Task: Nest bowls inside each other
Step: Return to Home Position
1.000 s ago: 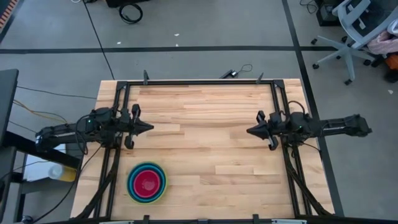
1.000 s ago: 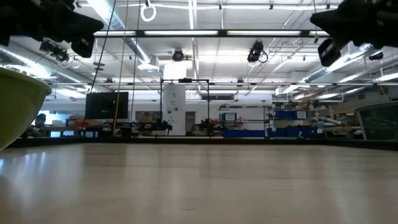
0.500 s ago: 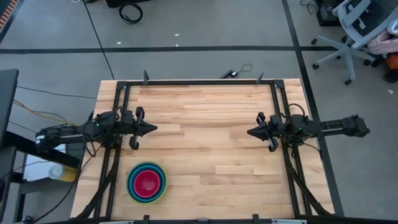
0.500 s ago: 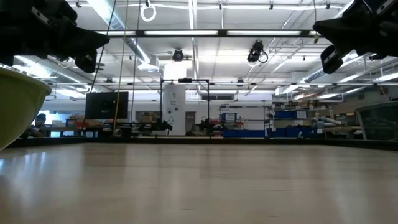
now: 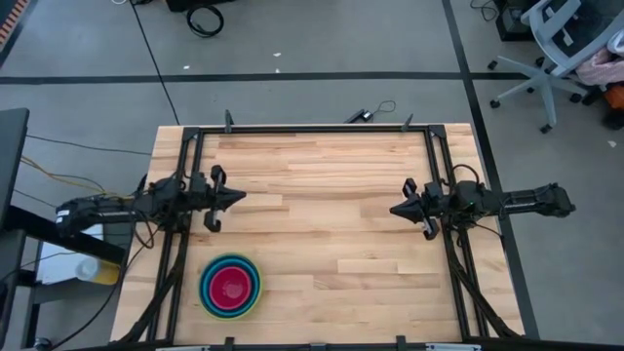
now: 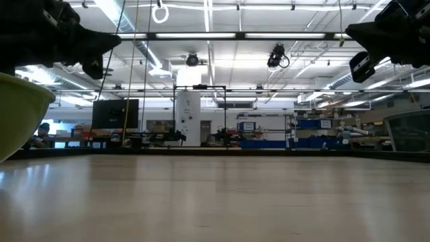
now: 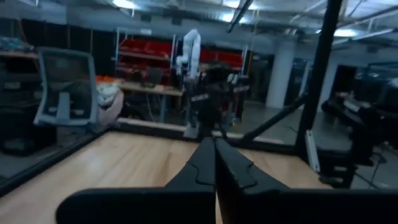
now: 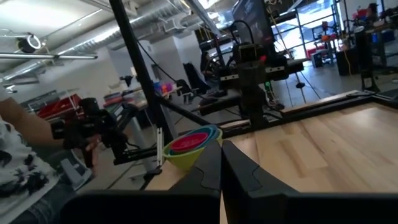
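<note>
The bowls (image 5: 231, 286) stand nested in one stack near the table's front left. The magenta-pink one is innermost, with green and blue rims around it. The outermost is yellow-green; its wall shows at the low view's edge (image 6: 20, 114) and its foot rests on the wood. The right wrist view shows the stack (image 8: 189, 146) far off. My left gripper (image 5: 242, 197) hovers shut at the table's left side, beyond the stack, pointing toward the middle. My right gripper (image 5: 393, 211) hovers shut at the right side, pointing toward the middle. Both are empty.
A black rail frame (image 5: 312, 128) runs along the table's far, left and right sides. Bare wood (image 5: 322, 224) lies between the two grippers. A person's patterned sleeve (image 8: 18, 162) shows beyond the table in the right wrist view.
Both grippers have sunk a little, staying shut and empty. The left one has tipped somewhat, and its tip has crept toward the table's middle. The stack of bowls has not moved.
</note>
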